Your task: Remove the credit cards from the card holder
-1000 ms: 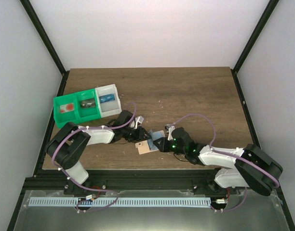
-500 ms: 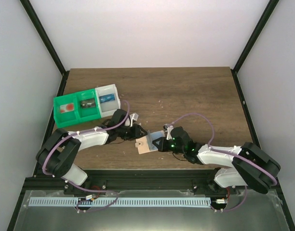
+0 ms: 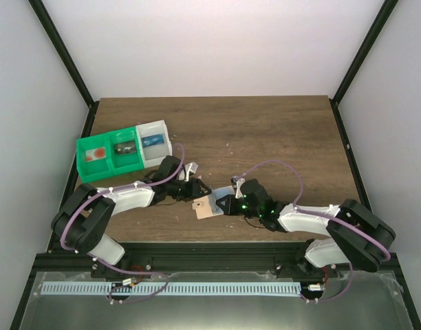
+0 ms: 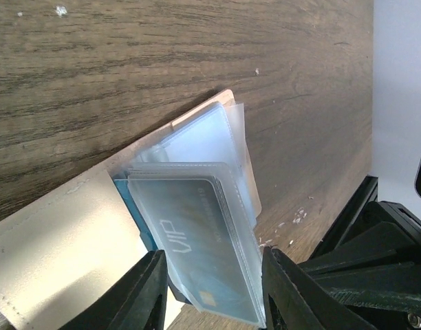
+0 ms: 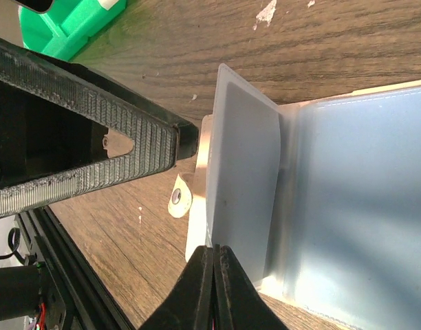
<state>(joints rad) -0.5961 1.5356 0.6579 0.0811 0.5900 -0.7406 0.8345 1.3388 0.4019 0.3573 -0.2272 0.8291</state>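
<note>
Reaching both arms low and inward by near edge of table (image 3: 279,130); holding left gripper (image 4: 214,292) fingers apart; pinching right gripper (image 5: 214,253) fingers tight together, tips facing.

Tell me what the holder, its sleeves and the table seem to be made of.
The holder looks like leather or a faux version: matte tan, with a stitched edge. The sleeves are thin clear plastic, glossy and slightly frosted; the print of a card shows through. The table is wood or wood-look laminate, matte brown with grain streaks; I cannot tell which.

card holder (image 4: 52,240) cut off at bottom-left edge, contents of bins (image 3: 100,170) indistinct
</note>
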